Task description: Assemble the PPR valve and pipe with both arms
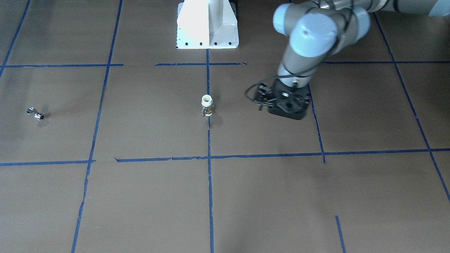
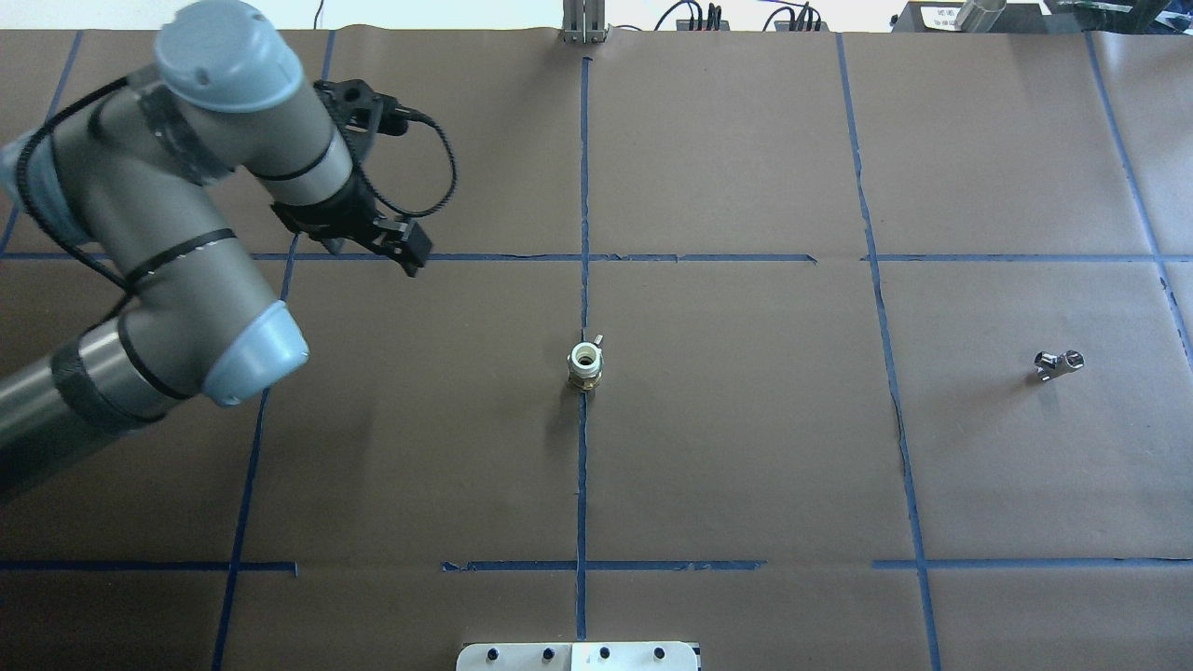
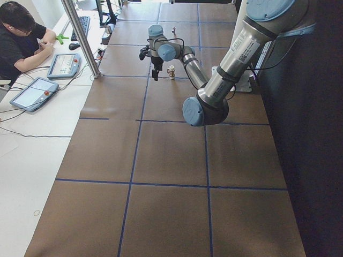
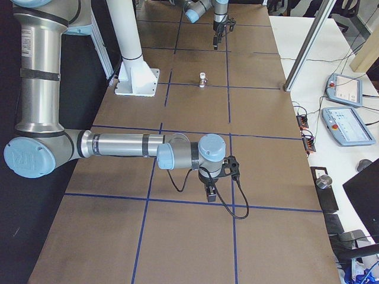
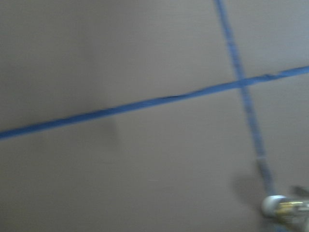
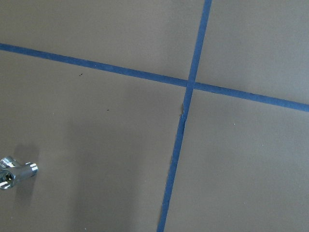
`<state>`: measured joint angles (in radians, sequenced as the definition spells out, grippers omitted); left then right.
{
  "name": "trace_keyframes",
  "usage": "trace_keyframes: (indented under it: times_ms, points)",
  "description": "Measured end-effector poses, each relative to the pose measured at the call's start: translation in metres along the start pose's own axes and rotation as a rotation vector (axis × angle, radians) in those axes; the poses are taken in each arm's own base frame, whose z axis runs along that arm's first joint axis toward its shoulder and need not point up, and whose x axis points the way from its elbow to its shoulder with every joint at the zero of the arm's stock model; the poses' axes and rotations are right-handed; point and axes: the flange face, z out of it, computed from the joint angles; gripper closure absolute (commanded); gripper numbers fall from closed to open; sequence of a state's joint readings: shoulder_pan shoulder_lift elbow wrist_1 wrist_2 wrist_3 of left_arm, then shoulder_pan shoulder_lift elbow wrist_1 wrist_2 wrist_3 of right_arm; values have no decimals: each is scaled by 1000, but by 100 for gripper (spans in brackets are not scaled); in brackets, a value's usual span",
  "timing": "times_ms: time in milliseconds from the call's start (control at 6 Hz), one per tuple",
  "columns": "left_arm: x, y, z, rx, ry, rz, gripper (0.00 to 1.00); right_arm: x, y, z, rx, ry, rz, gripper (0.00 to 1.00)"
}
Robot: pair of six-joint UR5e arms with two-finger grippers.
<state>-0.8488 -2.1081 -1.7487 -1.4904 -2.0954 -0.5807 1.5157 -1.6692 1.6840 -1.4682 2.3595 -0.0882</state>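
Nothing is grasped yet, so I judge this the approach. My left pincer (image 2: 413,256) hangs above the worktop (image 2: 746,466), left of the PPR valve (image 2: 585,362) and well apart from it. I cannot tell whether its fingers are apart or together. My right pincer (image 4: 210,190) hovers toward the right end, and its state is just as unclear. The pipe (image 2: 1060,362) lies on its side far right, small and shiny, with flared ends. The valve stands upright on the centre tape line (image 2: 582,466), open white end up, brass middle, tiny lever at the side. Next, each pincer must centre over its part and descend.
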Motion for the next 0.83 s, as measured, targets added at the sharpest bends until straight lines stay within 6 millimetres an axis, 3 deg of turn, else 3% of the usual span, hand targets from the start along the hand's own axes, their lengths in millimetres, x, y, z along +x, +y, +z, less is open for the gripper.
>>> trace_keyframes:
  times_ms: [333,500,667,833]
  points:
    - [-187,21,-29,-23,-42,82,0,-4,-4,-2,35,-18,-35,0]
    - [-277,50,-48,-27,-43,58,0,-6,-5,-3,44,-23,-30,0]
    - [-348,89,-61,-31,-46,-8,0,-10,-10,-5,49,-28,-16,0]
    - [-402,134,-67,-38,-38,-65,0,-16,-17,-8,54,-31,-8,0]
